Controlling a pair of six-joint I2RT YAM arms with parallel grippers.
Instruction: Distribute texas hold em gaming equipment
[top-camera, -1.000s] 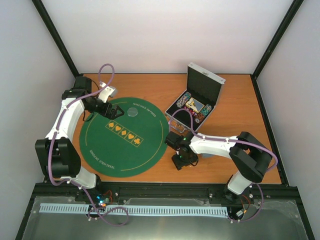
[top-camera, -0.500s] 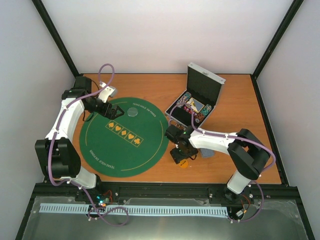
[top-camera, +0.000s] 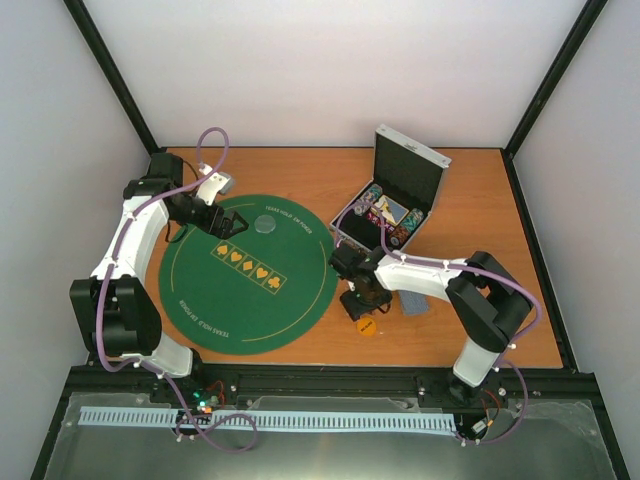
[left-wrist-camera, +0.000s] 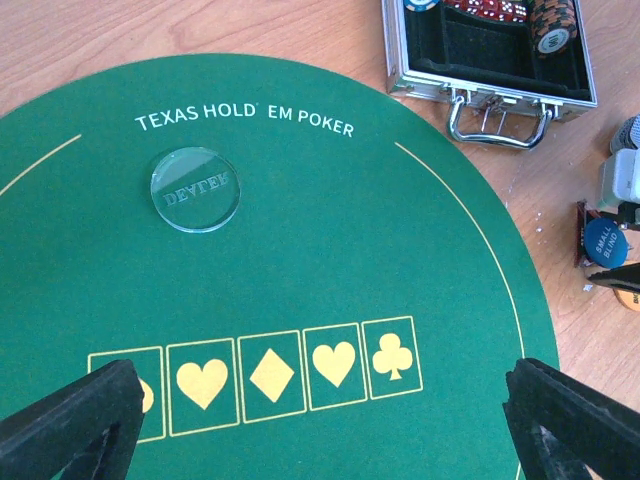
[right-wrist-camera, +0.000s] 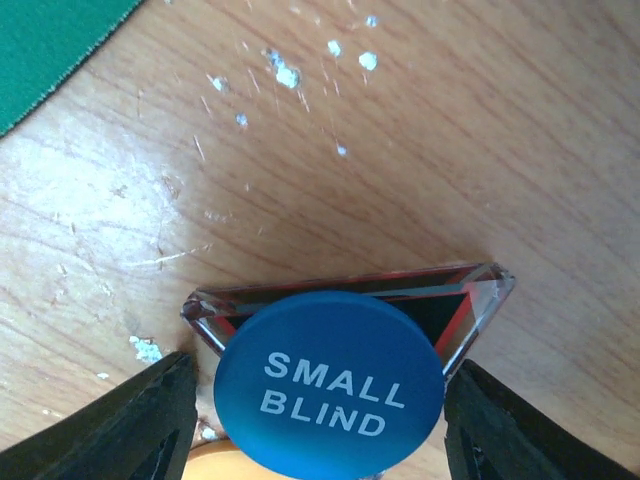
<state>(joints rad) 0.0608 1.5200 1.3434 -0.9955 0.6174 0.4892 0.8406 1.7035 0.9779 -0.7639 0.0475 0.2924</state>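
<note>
A blue disc (right-wrist-camera: 328, 395) marked SMALL BLIND lies on top of a black triangular marker (right-wrist-camera: 450, 305) on the wooden table. My right gripper (right-wrist-camera: 325, 435) (top-camera: 362, 298) straddles the blue disc. Its left finger stands a sliver off the disc and its right finger (right-wrist-camera: 510, 425) sits by the marker's edge, so the jaws are open. An orange disc (top-camera: 367, 326) lies just in front of this gripper. The clear dealer disc (left-wrist-camera: 195, 189) (top-camera: 265, 224) rests on the green mat. My left gripper (left-wrist-camera: 320, 430) (top-camera: 216, 222) hovers wide open over the mat's far left, holding nothing.
The round green felt mat (top-camera: 250, 290) covers the table's left centre. The silver case (top-camera: 395, 200) stands open at the back right with chips (top-camera: 385, 215) inside. A grey-blue card stack (top-camera: 413, 303) lies to the right of my right gripper.
My right gripper left the orange disc on the table, shifted back toward the case and now brackets the blue disc. The left arm has not moved.
</note>
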